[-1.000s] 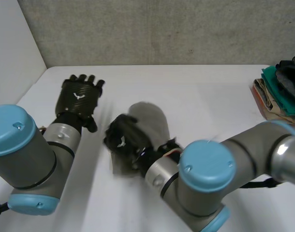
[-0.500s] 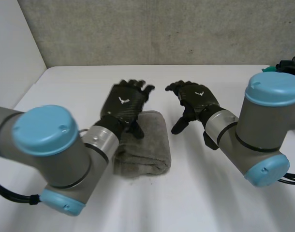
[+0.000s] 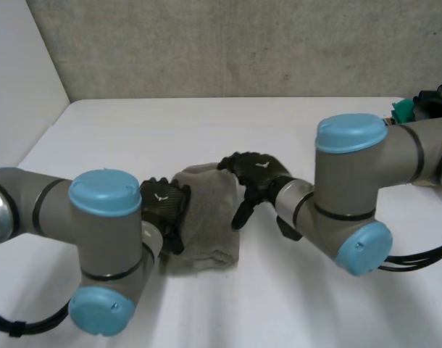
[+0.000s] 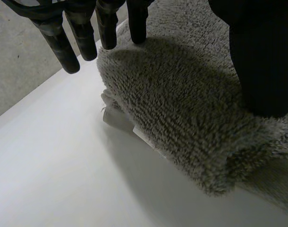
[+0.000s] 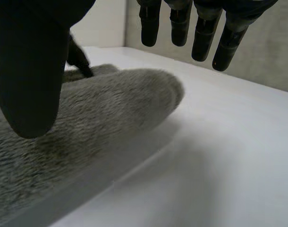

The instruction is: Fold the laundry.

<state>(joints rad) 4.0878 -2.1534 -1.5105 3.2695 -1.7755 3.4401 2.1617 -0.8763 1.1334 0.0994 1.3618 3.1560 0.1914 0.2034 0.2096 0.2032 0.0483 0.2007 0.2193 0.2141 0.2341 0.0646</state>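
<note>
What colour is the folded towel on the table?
The towel is plain grey with a fluffy pile and no pattern; it shows best in the left wrist view.

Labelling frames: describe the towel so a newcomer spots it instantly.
On the white table, look between the left robot hand and right robot hand. There lies a folded towel. It is grey and fluffy, lying alone, unlike the teal-and-black clothes pile at the table's right edge.

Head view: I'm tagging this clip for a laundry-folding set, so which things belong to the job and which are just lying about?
In the job:
grey towel, folded on the white table
left hand, open at the towel's left edge
right hand, open at its right edge

Lying about:
pile of clothes at the table's far right edge, untouched
</note>
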